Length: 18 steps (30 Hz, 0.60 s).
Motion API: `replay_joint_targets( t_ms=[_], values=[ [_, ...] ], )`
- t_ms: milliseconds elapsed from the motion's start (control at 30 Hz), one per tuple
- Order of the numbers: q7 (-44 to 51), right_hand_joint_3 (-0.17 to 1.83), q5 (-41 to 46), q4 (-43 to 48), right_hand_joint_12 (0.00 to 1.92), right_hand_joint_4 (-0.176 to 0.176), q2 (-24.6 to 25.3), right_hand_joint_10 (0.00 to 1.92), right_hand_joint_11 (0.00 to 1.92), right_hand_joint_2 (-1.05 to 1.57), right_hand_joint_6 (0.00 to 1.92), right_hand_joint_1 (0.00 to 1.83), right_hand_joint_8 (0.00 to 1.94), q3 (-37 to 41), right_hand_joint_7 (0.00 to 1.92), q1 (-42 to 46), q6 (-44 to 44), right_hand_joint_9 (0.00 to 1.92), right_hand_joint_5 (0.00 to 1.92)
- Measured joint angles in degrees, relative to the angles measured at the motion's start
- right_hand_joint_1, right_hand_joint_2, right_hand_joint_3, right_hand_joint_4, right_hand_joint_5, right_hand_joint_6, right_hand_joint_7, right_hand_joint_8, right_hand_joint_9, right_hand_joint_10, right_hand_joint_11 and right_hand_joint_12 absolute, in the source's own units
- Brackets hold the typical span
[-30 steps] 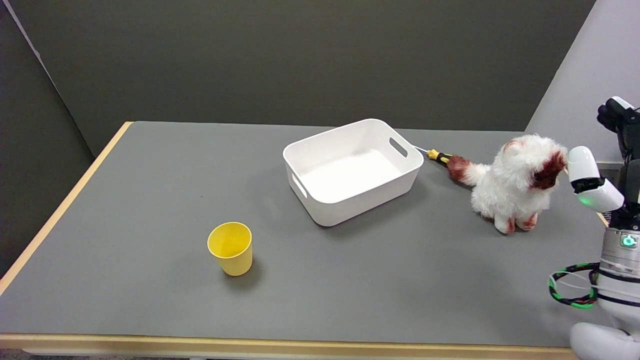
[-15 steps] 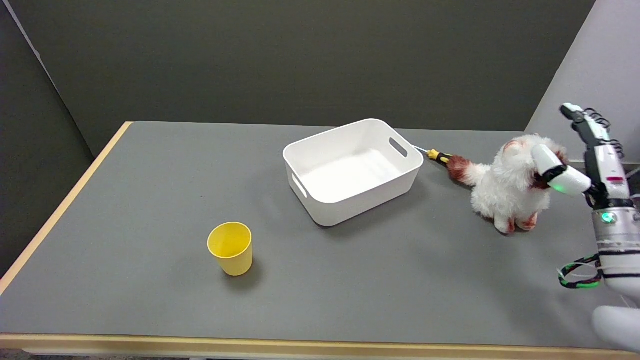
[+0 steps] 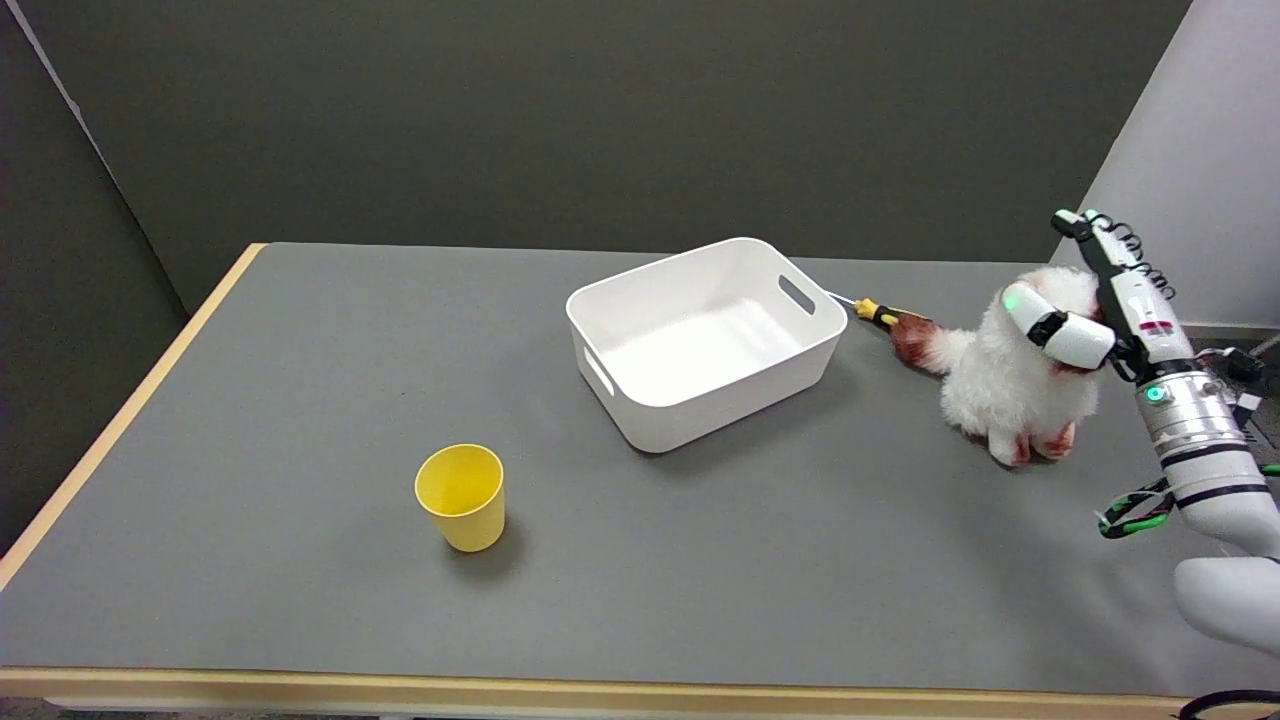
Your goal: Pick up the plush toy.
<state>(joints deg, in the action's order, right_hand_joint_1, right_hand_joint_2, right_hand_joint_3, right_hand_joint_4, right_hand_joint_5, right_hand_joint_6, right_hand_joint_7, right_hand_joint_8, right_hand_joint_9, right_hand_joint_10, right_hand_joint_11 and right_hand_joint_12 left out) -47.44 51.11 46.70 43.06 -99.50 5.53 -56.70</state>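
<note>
A: Where is the plush toy (image 3: 1010, 385) found, and why is it approached from that side?

B: It is seated upright on the grey bench (image 3: 300, 400), near the right edge, with its brown-tipped tail stretched out toward the white bin (image 3: 700, 340). Since it is placed on the right arm's own side, a short reach from the lower right is all that is called for.

A: How is the right hand (image 3: 1090, 310) held?

B: It is raised at the toy's head, spread wide. One white finger is laid across the front of the head, while the others are stood up behind it, so the head is bracketed between them. No closed grip is seen; the fur is perhaps touched, but the toy is not yet held, and its feet are planted on the bench.

A: Why is the head chosen?

B: It is probably taken as the highest and roundest part, easily enclosed. Soft fur can be expected to give under pressure, so a firm squeeze is likely needed before any lift.

A: What else is set out?

B: A yellow cup (image 3: 461, 496) is stood well apart on the near left, and a yellow-and-black tool handle (image 3: 873, 311) is seen just beside the tail, behind the bin. Neither is in the way.
</note>
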Motion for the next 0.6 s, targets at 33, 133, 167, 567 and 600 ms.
replay_joint_targets(
  t_ms=[33, 133, 167, 567, 600],
  values=[
    [0.17, 0.85, -0.20, 0.14, 0.63, 0.032, 0.21, 0.09, 0.00, 0.53, 0.38, 0.33, 0.16, 0.16, 0.02, -0.02, 0.69, 0.00, 0.10],
    [0.66, 0.86, -0.63, 0.66, 0.72, 0.021, 1.05, 0.16, 0.00, 0.53, 0.40, 0.35, 0.20, 0.71, 0.04, 0.21, 2.47, 0.00, 0.12],
    [0.80, 0.83, -0.73, 0.78, 0.86, 0.006, 1.31, 0.37, 0.00, 0.57, 0.39, 0.42, 0.25, 0.83, 0.10, 0.38, 2.94, 0.00, 0.16],
    [2.76, 0.22, -0.02, 2.12, 1.92, -0.110, 4.20, 1.41, 0.92, 1.19, 1.58, 1.15, 1.41, 1.93, 0.81, 2.13, 6.27, 0.79, 0.52],
    [2.92, 0.31, 0.02, 2.16, 1.92, -0.129, 4.39, 1.52, 1.01, 1.13, 1.54, 1.17, 1.43, 2.00, 0.83, 2.15, 6.40, 0.84, 0.55]
  ],
)
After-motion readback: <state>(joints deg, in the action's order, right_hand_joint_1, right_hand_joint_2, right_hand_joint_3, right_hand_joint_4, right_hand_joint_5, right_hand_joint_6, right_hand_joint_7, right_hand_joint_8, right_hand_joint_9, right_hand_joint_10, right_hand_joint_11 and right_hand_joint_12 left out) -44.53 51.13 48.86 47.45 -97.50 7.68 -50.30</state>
